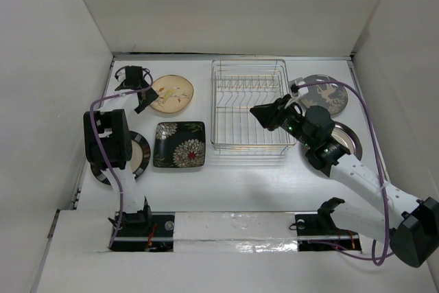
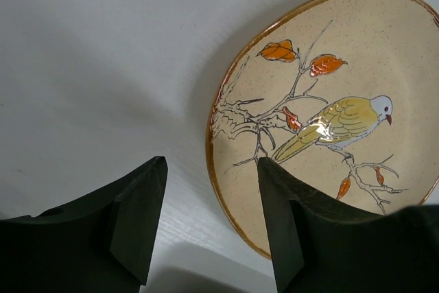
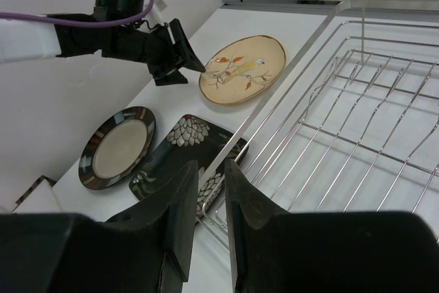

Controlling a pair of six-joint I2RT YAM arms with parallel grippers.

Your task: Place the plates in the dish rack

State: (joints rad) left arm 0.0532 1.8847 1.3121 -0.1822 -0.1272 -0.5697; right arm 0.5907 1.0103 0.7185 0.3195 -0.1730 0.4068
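The left gripper [image 2: 209, 221] hovers low over the white table [image 1: 240, 183] at its far left, jaws parted wide and grasping nothing; bare tabletop shows through the gap. One of its 2 fingers [image 2: 288, 238] sits at the left rim of the tan plate [image 2: 322, 114], which lies flat on the table, painted with a bird on a branch and orange leaves; whether the finger touches the rim cannot be told. The right gripper [image 3: 211, 211] hangs above the right half of the dish rack [image 1: 247, 101], tilted toward the left side of the table, its jaws slightly apart and released, with nothing between them. Through that narrow gap the rack's near-left rim and a corner of the black square plate [image 3: 185, 152] are visible. The rack stands at the centre-far part of the table, its row of upright prongs running across it. All 5 plates lie flat on the table outside the rack: the tan plate just left of it, the black square plate with white-and-red flowers in front of the tan one, a dark round plate with a cream centre [image 3: 116, 147] further left and partly under the left arm, a dark round plate with pale markings [image 1: 328, 94] just right of the rack, and another round plate [image 1: 346, 138] nearer, partly covered by the right arm.
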